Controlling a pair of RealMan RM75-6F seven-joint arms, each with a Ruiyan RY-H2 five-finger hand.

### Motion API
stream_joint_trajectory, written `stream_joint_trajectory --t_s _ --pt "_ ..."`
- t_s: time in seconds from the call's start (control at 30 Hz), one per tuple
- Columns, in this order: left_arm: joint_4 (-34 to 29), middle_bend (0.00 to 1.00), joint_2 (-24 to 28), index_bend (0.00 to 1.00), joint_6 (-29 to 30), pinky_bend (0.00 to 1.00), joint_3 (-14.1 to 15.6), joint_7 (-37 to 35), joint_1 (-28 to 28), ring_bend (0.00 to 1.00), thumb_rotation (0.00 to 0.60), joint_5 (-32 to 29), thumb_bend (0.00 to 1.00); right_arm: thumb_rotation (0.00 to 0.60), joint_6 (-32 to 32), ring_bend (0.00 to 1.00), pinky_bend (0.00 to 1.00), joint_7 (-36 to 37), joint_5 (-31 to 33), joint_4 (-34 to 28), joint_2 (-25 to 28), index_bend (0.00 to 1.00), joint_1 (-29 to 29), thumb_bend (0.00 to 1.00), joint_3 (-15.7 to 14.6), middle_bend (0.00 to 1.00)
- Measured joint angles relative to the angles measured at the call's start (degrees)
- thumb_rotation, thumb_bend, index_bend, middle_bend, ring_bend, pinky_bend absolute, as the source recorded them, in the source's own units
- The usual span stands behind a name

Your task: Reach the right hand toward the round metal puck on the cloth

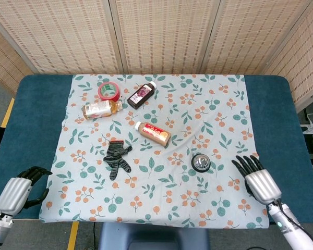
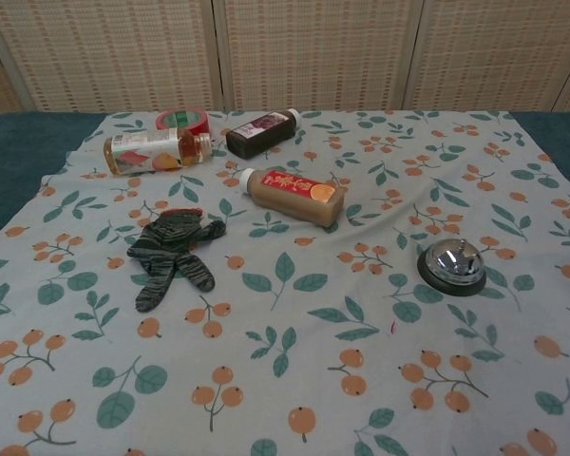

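The round metal puck [image 1: 200,163] with a black base sits on the floral cloth [image 1: 161,208], right of centre; the chest view shows the puck [image 2: 451,264] at its right side. My right hand [image 1: 256,178] hovers over the cloth's right edge, a short way right of the puck and nearer the front, its dark fingers spread and holding nothing. My left hand [image 1: 20,188] rests off the cloth at the front left corner, fingers curled loosely, empty. Neither hand shows clearly in the chest view.
A striped dark glove [image 1: 117,158] lies left of centre. A bottle with a red label [image 1: 153,133] lies mid-cloth. Further back are a dark bottle [image 1: 142,95], an amber bottle [image 1: 100,108] and a red tape roll [image 1: 109,91]. Blue table [image 1: 28,120] borders the cloth.
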Motion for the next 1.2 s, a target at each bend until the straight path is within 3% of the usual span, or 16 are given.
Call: stream_joint_trajectory --t_s 0.13,0.27,0.8,1.2 --pt "-0.23 0.29 -0.03 0.31 0.55 0.36 0.28 0.84 0.16 0.21 0.6 1.05 0.39 0.6 -3.48 0.0 0.04 -0.08 -0.17 3.63 -4.29 0.0 4.27 0.88 1.2 0.0" --pt "-0.2 0.29 -0.03 0.31 -0.25 0.36 0.32 0.81 -0.02 0.21 0.6 0.57 0.39 0.6 -5.55 0.0 0.04 0.64 -1.22 7.54 -8.43 0.0 7.62 1.0 1.91 0.0" --pt "-0.06 0.29 0.43 0.31 0.16 0.36 0.19 -0.68 0.05 0.21 0.6 0.55 0.39 0.6 -13.95 0.0 0.04 5.53 0.68 21.46 -20.08 0.0 15.46 1.0 2.9 0.0" --pt "-0.08 0.29 0.33 0.31 0.05 0.36 0.27 -0.37 -0.01 0.21 0.6 0.8 0.39 0.6 -12.39 0.0 0.04 7.18 1.12 23.54 -20.37 0.0 16.04 1.0 1.38 0.0"
